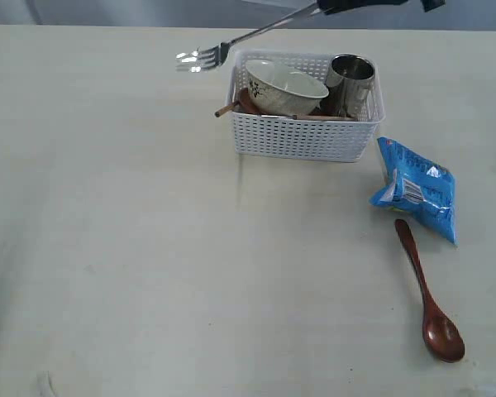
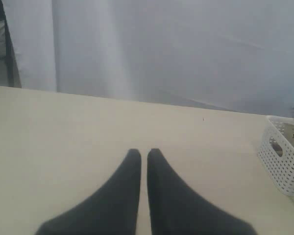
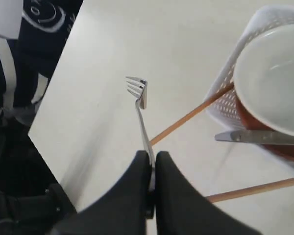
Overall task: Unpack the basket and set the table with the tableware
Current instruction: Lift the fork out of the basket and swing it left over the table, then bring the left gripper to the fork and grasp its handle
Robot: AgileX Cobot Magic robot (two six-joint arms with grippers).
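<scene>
- Your right gripper (image 3: 152, 161) is clenched on the fork (image 1: 200, 58) handle; the fork is raised, tines beyond the basket (image 1: 302, 136).
- Your left gripper (image 2: 144, 154) is closed and empty.
- Bowl (image 1: 285, 83) and steel cup (image 1: 353, 70) sit in the basket; the wooden spoon (image 1: 422, 289) lies on the worktop (image 1: 132, 231).

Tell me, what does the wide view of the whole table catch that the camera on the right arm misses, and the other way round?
Only the exterior view: the blue snack bag and wooden spoon lying outside the basket, and the steel cup inside it. Only the right wrist view: how the fingers pinch shut on the handle of the fork. Both: the fork, the basket, the bowl and the wooden sticks poking out.
</scene>
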